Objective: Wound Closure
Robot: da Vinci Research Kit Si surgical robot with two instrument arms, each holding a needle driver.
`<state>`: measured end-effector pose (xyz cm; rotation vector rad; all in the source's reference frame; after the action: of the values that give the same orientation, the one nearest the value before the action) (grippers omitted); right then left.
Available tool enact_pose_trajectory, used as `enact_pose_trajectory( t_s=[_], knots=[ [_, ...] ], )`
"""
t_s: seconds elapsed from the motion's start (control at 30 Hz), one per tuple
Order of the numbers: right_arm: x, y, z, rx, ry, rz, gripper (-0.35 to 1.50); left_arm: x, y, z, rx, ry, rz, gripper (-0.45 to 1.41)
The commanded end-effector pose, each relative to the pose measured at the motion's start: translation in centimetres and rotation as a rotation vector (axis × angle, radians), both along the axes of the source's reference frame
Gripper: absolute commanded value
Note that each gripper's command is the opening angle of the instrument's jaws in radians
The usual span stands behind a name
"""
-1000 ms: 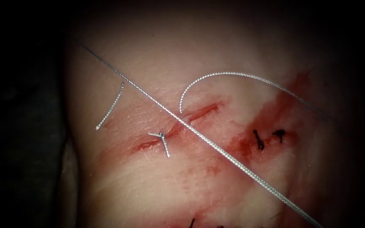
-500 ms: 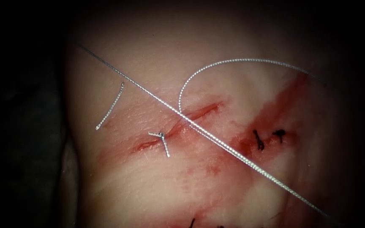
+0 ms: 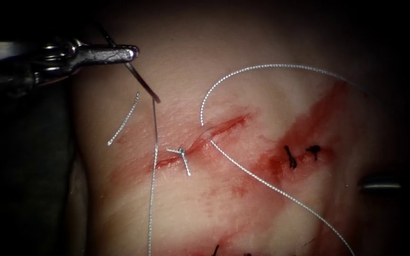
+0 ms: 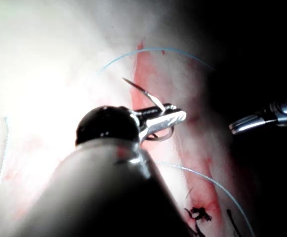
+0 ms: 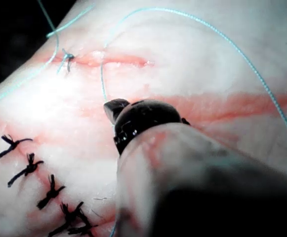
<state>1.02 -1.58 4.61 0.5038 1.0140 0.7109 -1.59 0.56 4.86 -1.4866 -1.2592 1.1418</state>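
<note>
One knot (image 3: 182,152) sits on the cut (image 3: 205,135), rest gapes; left tool (image 3: 119,53) grips needle (image 3: 143,83) left of it; right tool (image 3: 371,182) probably empty, grip unclear.

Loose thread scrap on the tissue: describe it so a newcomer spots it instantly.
Start in the endoscope view at the cut running across the tissue, with its white knot. Look left of the knot and up, below the left tool holding the needle. The loose thread scrap is short, straight and free at both ends, while the long thread curves through the cut.
</note>
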Motion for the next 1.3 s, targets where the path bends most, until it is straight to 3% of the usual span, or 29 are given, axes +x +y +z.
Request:
enact_pose_trajectory(
  t_s=[0.03, 0.1, 0.2, 0.3, 0.33, 0.4, 0.43, 0.57, 0.63, 0.8, 0.97, 1.03, 1.3],
  knots=[
    [0.21, 0.12, 0.02, 0.003, 0.0, 0.044, -0.06, -0.11, -0.06, -0.01, 0.001, -0.019, 0.027, -0.45],
    [0.36, 0.16, 0.06, 0.004, -0.031, 0.117, 0.07, -0.2, -0.13, -0.13, 0.007, -0.052, 0.074, -0.45],
    [0.61, 0.13, 0.13, -0.005, -0.082, 0.202, 0.12, -0.28, -0.17, -0.23, 0.017, -0.082, 0.114, -0.45],
    [0.87, 0.08, 0.18, -0.016, -0.132, 0.263, -0.01, -0.3, -0.18, -0.23, 0.017, -0.086, 0.112, -0.45],
    [0.94, 0.05, 0.2, -0.021, -0.153, 0.273, 0.04, -0.28, -0.18, -0.22, 0.015, -0.09, 0.114, -0.45],
    [1.1, -0.03, 0.27, -0.024, -0.19, 0.271, 0.61, -0.25, -0.17, -0.19, 0.015, -0.092, 0.115, -0.45],
    [1.17, -0.07, 0.31, -0.018, -0.2, 0.251, 0.69, -0.23, -0.16, -0.17, 0.02, -0.089, 0.109, -0.45],
    [1.41, -0.25, 0.46, 0.01, -0.209, 0.17, 0.52, -0.15, -0.13, -0.13, 0.021, -0.087, 0.104, -0.45],
    [1.5, -0.34, 0.55, 0.028, -0.196, 0.147, 0.29, -0.12, -0.13, -0.12, 0.016, -0.08, 0.09, -0.45],
    [1.67, -0.46, 0.72, 0.023, -0.188, 0.122, 0.17, -0.14, -0.12, -0.12, 0.018, -0.076, 0.084, -0.45],
    [1.83, -0.55, 0.88, 0.018, -0.219, 0.083, 0.12, -0.13, -0.13, -0.13, 0.013, -0.078, 0.085, -0.45],
    [1.87, -0.56, 0.96, 0.013, -0.224, 0.084, 0.19, -0.13, -0.12, -0.13, 0.007, -0.078, 0.085, -0.45],
    [1.85, -0.43, 1.05, 0.019, -0.248, 0.086, 0.24, -0.14, -0.13, -0.14, 0.007, -0.077, 0.089, -0.45]
  ],
)
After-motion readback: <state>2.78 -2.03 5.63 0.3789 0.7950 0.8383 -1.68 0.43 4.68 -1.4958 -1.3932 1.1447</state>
